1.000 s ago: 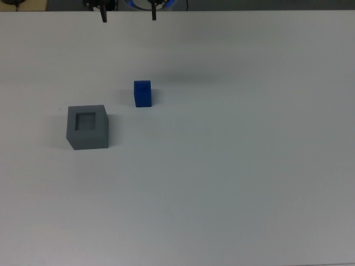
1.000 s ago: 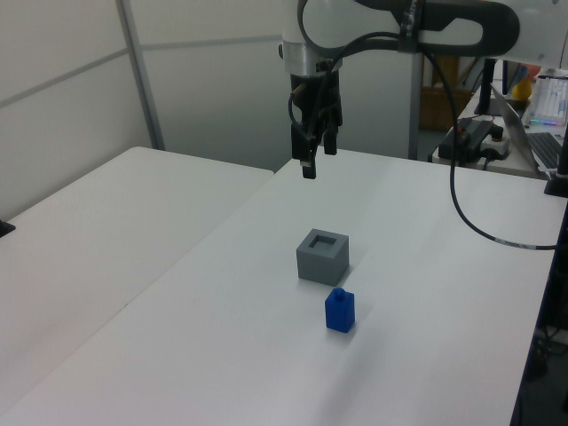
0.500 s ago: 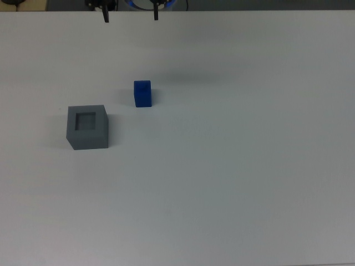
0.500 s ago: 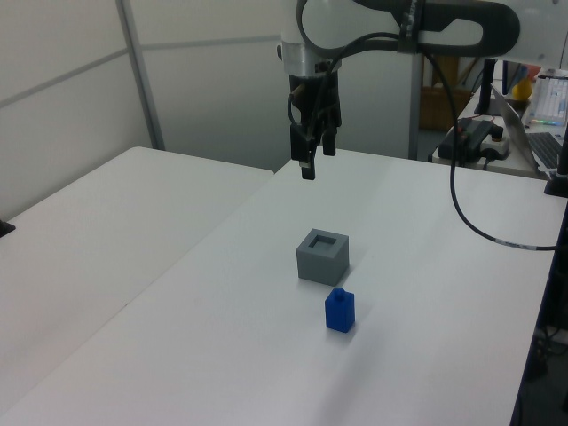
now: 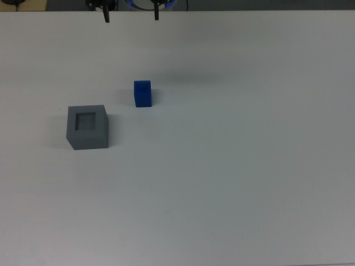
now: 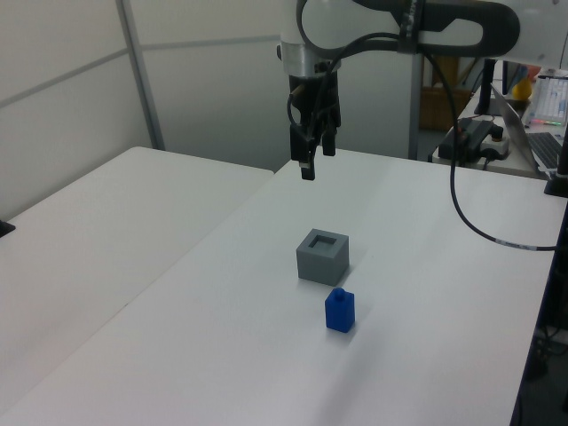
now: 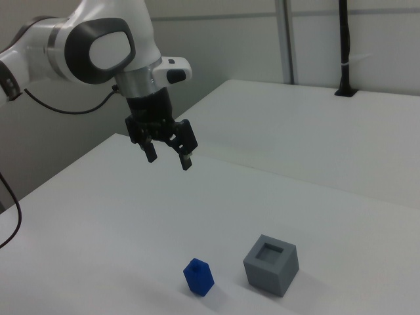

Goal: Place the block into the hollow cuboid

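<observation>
My gripper (image 7: pixel 168 159) hung in the air with its two fingers spread well apart and nothing between them. It touched nothing: in the right view it was high above the white table (image 7: pixel 315 164), and in the left view it hovered over the far part of the tabletop, beyond both task things. In the top view only the two dark fingertips (image 5: pixel 106 16) showed at the upper edge, one to each side of a wide gap. The fingers pointed straight downward.

The block (image 5: pixel 142 93) stood upright on the table, well apart from my gripper and free of any contact with it. Its long axis ran vertically, so it was a little taller than wide, resting on one small face with the other small face up. In the top view its sides ran roughly square to the picture's edges. In the right view one vertical edge faced the camera.

The hollow cuboid (image 5: pixel 87 127) sat near the block without touching it, a strip of bare table between them. In the top view it lay down and to the top view's left of the block; in the left view it was just beyond the block (image 6: pixel 339 310); in the right view it was to the right view's right. Its square recess (image 7: pixel 270 250) faced up and held nothing.
</observation>
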